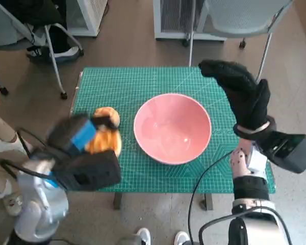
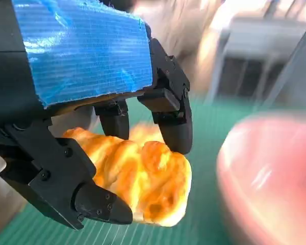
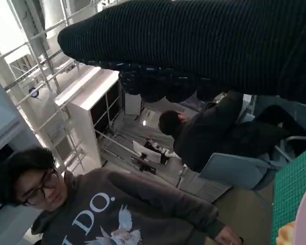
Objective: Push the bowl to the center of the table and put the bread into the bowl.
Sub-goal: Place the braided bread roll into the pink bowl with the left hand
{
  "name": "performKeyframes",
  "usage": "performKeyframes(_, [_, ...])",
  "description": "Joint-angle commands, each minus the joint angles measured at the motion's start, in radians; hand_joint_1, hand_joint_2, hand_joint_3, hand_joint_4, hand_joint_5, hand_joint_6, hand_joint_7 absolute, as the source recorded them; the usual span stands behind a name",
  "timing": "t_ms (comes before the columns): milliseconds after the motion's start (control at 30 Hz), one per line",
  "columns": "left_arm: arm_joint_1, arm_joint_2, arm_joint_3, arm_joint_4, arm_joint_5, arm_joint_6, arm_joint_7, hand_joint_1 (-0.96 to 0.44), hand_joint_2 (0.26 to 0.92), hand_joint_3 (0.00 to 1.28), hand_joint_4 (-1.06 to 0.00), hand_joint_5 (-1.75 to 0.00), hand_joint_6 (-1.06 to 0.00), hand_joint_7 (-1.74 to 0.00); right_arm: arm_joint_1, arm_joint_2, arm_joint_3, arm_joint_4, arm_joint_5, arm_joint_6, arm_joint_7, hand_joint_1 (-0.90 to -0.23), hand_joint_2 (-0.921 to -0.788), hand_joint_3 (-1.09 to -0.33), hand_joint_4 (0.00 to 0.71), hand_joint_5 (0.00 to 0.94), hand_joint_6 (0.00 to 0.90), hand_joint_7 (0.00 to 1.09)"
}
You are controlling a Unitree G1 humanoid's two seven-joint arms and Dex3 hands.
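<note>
While the green cutting-mat table (image 1: 143, 81) carries the round pink bowl (image 1: 172, 127) near its middle, I'm on the bread step: my blue-taped left hand (image 1: 84, 135) grips the golden bread roll (image 2: 143, 176) just beside it. Next, lift and carry over the rim. My gloved right hand (image 1: 242, 94) hovers empty, fingers held together.

- Small table (image 1: 143, 81), topped by a green gridded mat (image 1: 117, 84).
- Pink bowl (image 1: 172, 127) sits on the mat, near the middle.

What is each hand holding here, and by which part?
Left hand grips the golden-brown bread across its middle; gloved right hand holds nothing.
</note>
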Motion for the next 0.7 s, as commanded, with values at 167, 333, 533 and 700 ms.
performKeyframes(167, [-0.083, 0.003, 0.021, -0.014, -0.033, -0.037, 0.007, 0.0, 0.797, 0.26, -0.73, -1.27, -0.68, -0.99, 0.014, 0.0, 0.0, 0.007, 0.001, 0.01, 0.007, -0.609, -0.921, -0.744, 0.132, 0.001, -0.001, 0.51])
performKeyframes(333, [-0.155, -0.001, 0.012, 0.013, -0.06, -0.063, 0.015, 0.01, 0.752, 0.35, -0.7, -1.35, -0.71, -0.95, 0.015, -0.003, -0.003, 0.008, 0.001, 0.006, 0.008, -0.608, -0.921, -0.743, 0.132, 0.001, -0.001, 0.51])
performKeyframes(533, [-0.23, -0.025, -0.018, 0.059, -0.075, -0.103, 0.042, 0.0, 0.801, 0.25, -0.74, -1.25, -0.68, -1.0, 0.015, -0.005, -0.005, 0.009, 0.0, 0.002, 0.004, -0.608, -0.921, -0.741, 0.133, 0.002, -0.001, 0.51])
performKeyframes(700, [-0.32, -0.067, -0.076, 0.126, -0.071, -0.136, 0.058, 0.0, 0.785, 0.29, -0.71, -1.31, -0.71, -0.96, 0.018, -0.007, -0.006, 0.006, -0.002, -0.002, -0.001, -0.605, -0.921, -0.741, 0.134, 0.002, -0.001, 0.51])
